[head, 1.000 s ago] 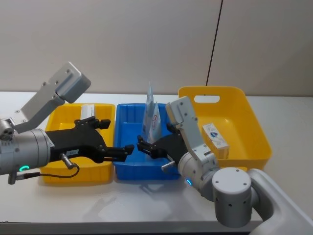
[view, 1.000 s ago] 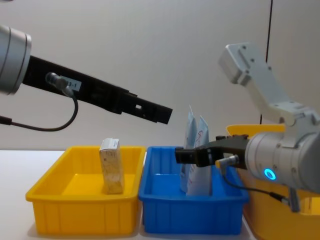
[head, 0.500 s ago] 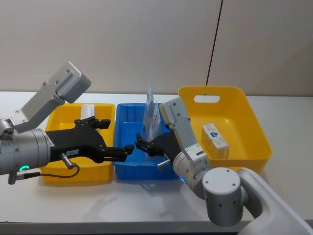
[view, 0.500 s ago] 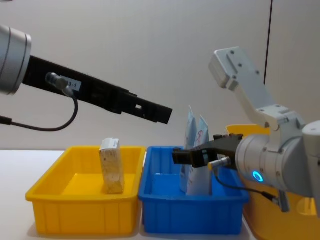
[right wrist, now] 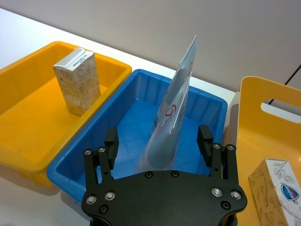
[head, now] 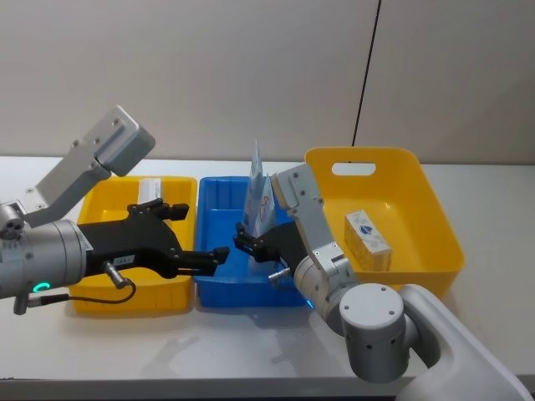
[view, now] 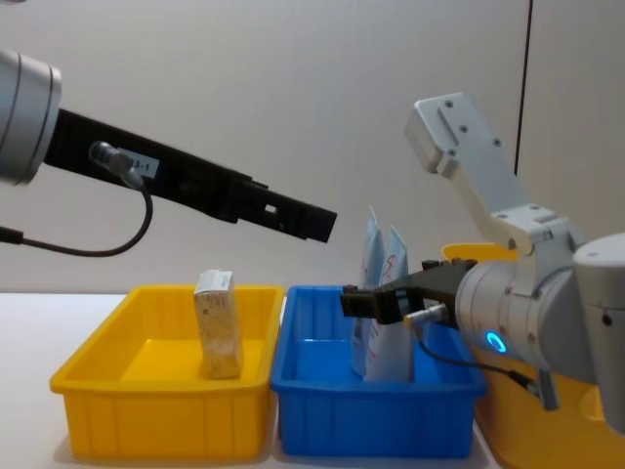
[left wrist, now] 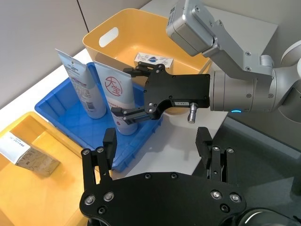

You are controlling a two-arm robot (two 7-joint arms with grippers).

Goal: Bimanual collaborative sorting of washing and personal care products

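Head view: two tubes [head: 260,200] stand upright, close together, in the blue bin [head: 219,219], right of its middle, toward its near side. A pack [head: 368,236] lies in the large yellow bin [head: 422,200] at 3 o'clock from them, and another pack [head: 150,189] stands on end at the far side of the small yellow bin [head: 171,286], at 9 o'clock.

The right pincer [head: 248,248] hangs at 6 o'clock from the tubes, just beside their lower half, over the blue bin's near part. The right wrist view shows its fingers [right wrist: 110,141] spread wide with the nearer tube between them and nothing gripped. The left pincer [head: 219,253] hovers over the seam between the small yellow bin and the blue one, at 8 o'clock from the tubes; the left wrist view shows its fingers [left wrist: 108,141] wide apart and empty too.

The step in hand looks like the right pincer either closing on the near tube or letting it stand. If it is to grip, it should close across the flat faces low on the body, where the tube is thickest, since the tapered top would likely buckle or slip. The two tubes stand close together, so squeezing one may tip the other; a slow, square closure and a straight lift would help. If it is releasing, it should back straight off toward 6 o'clock without brushing the tube. The left pincer is best kept well apart until the right one clears the bin.
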